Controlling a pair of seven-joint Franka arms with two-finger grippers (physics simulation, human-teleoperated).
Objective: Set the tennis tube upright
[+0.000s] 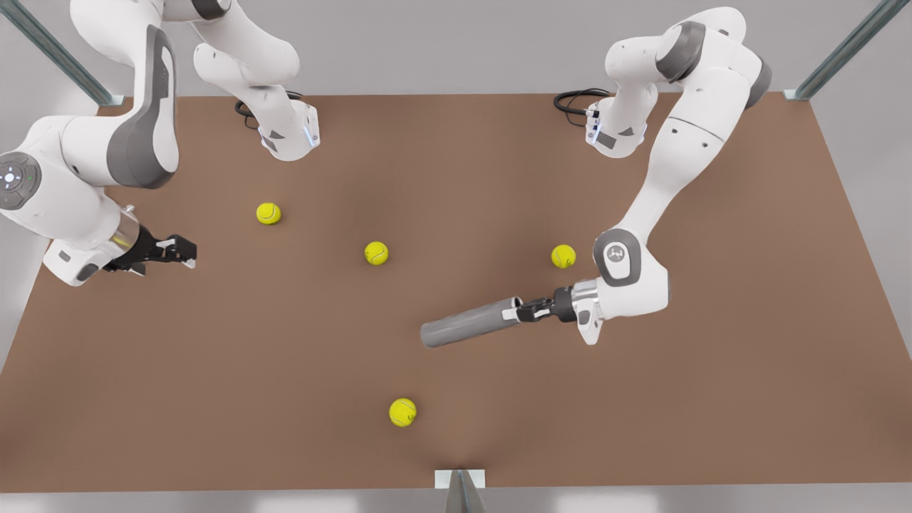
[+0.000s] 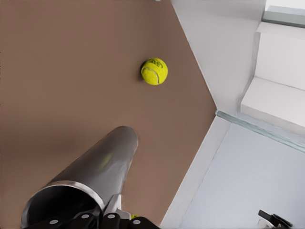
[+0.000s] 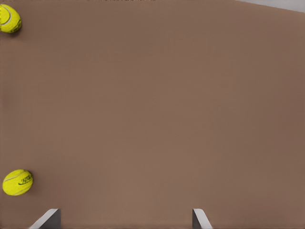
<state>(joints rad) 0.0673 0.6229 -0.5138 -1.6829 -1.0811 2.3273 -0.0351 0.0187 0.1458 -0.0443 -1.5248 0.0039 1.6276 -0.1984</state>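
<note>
Left tool (image 1: 526, 311) clamped on tilted tennis tube (image 1: 467, 325) rim; right tool (image 1: 187, 251) open, empty.

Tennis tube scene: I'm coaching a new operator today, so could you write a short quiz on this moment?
1. True or false: the tennis tube already stands upright on the table.
2. Which end effector grips the tube at its silvery-rimmed end? A) the left end effector B) the right end effector C) neither
3. How many tennis balls lie on the table?

Key:
1. False; it is roughly level, not upright.
2. A; the right end effector waits open at the front view's left.
3. Four.
</note>
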